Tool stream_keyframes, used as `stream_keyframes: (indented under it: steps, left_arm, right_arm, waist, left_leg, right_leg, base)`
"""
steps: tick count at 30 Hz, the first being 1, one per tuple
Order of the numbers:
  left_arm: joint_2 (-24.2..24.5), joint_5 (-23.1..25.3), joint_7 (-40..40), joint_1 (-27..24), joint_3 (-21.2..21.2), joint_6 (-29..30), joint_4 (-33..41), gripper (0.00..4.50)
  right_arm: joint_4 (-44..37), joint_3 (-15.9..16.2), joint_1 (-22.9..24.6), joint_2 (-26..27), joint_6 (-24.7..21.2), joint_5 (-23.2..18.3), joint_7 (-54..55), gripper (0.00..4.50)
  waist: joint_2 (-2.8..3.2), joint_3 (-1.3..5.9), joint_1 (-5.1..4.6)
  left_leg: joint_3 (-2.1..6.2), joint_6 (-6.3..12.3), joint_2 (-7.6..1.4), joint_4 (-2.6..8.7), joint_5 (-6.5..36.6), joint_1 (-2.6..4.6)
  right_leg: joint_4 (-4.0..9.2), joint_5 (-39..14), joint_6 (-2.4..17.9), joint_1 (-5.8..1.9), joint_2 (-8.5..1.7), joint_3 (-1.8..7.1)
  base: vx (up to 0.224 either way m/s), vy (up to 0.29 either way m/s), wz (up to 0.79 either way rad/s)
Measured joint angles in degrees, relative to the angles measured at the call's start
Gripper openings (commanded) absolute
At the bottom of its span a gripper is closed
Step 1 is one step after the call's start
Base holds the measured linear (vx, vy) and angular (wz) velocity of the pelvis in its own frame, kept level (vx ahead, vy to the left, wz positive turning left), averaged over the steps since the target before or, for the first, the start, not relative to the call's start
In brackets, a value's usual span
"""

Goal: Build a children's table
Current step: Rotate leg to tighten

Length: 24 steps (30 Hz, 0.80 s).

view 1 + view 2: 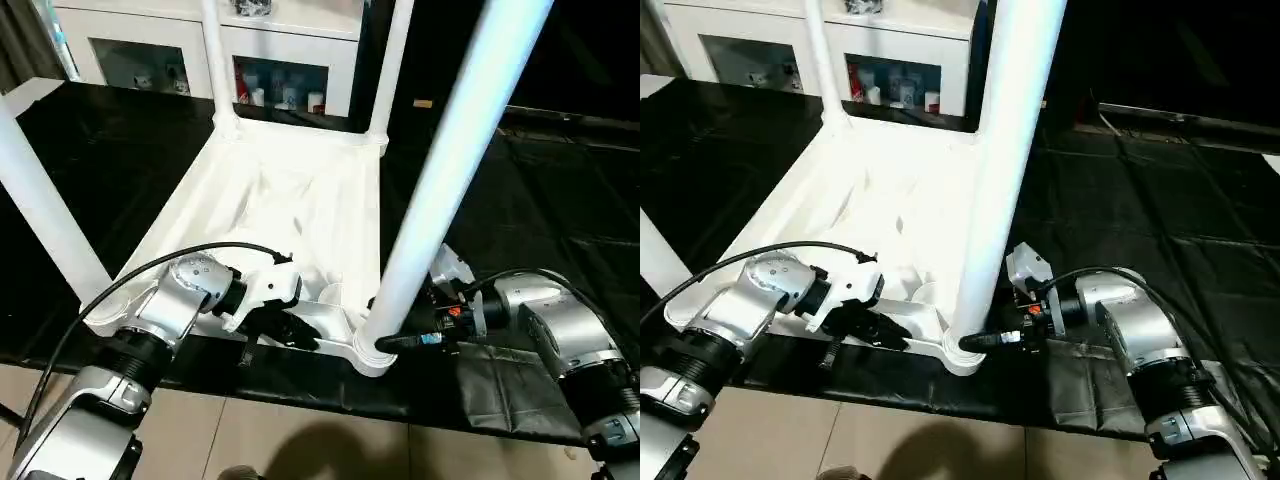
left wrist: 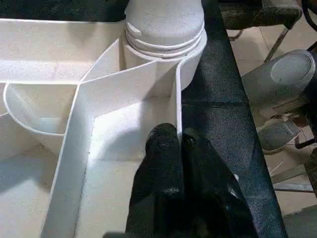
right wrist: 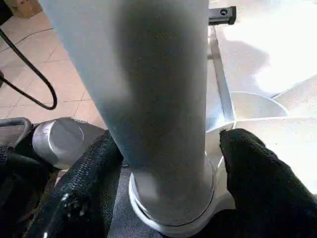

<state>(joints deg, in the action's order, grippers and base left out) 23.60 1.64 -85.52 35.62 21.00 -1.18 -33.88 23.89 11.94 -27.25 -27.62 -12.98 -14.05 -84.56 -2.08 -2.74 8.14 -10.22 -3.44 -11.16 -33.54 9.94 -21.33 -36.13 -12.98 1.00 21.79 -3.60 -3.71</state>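
The children's table lies upside down on a black-covered surface, its ribbed underside (image 1: 290, 190) facing up. White legs stand in its corner sockets: near right (image 1: 450, 150), near left (image 1: 40, 210), and two at the back (image 1: 215, 60) (image 1: 390, 60). My left gripper (image 2: 179, 136) is shut, pinching the thin rim wall (image 2: 178, 106) of the front edge, a little left of the near right socket (image 2: 163, 44). My right gripper (image 3: 168, 144) straddles the base of the near right leg (image 3: 153, 74). One finger (image 3: 99, 163) lies against the leg; the other finger (image 3: 252, 163) stands slightly off it.
A white cabinet with glass doors (image 1: 280, 70) stands behind the table. The black cover (image 1: 520, 200) reaches to the front edge, with beige floor tiles (image 1: 300, 440) below. A black cable (image 1: 190, 255) arches over my left wrist.
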Motion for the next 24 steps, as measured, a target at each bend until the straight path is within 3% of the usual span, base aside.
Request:
stream_keyframes:
  steps: [9,16,19,22,24]
  left_arm:
    - [0.1,-0.2,0.2,0.0,0.0,0.0,0.0,0.0]
    - [0.2,-0.4,0.7,0.0,-0.4,0.6,-0.1,0.0]
    - [-0.5,-0.6,2.4,-0.3,-1.1,3.8,0.4,0.0]
    - [-1.8,0.1,6.9,-0.3,-2.7,8.2,0.3,0.0]
    - [-3.6,0.6,11.6,-0.2,-4.2,11.7,-0.1,0.0]
  right_arm:
    - [1.5,0.5,-0.1,0.5,1.1,0.1,-0.9,2.12]
    - [-0.1,0.1,0.6,0.5,0.1,0.0,-0.1,1.99]
    - [-2.5,-1.1,2.4,1.9,-2.0,0.0,3.8,1.98]
    - [-3.0,-2.8,3.2,4.0,-3.0,1.0,10.9,1.98]
    - [-2.8,-5.0,3.2,7.2,-4.6,2.6,19.1,1.95]
  waist:
    - [-0.14,0.0,-0.05]
    - [-0.12,0.01,-0.01]
    - [-0.1,0.03,-0.07]
    - [-0.09,0.04,-0.61]
    - [-0.1,0.04,-1.99]
  left_leg:
    - [0.0,-0.01,-0.03,-0.04,0.0,0.01]
    - [0.0,-0.01,-0.04,-0.06,0.0,0.02]
    - [0.0,-0.03,-0.05,-0.07,0.0,0.13]
    - [-0.01,-0.11,-0.06,-0.05,-0.1,0.36]
    - [0.0,-0.22,-0.07,-0.01,-0.1,0.57]
  right_leg:
    - [-0.06,0.0,0.0,0.0,0.01,0.0]
    - [-0.08,0.0,0.0,-0.01,0.02,0.0]
    - [-0.14,0.0,0.0,-0.05,0.02,0.01]
    - [-0.15,0.1,0.1,-0.21,0.02,0.02]
    - [-0.14,0.1,0.2,-0.31,0.03,0.02]
  base:
    - [0.0,0.0,0.0]
    - [0.0,0.0,0.0]
    - [0.0,0.0,0.0]
    - [0.0,0.0,0.0]
    - [0.0,0.0,0.0]
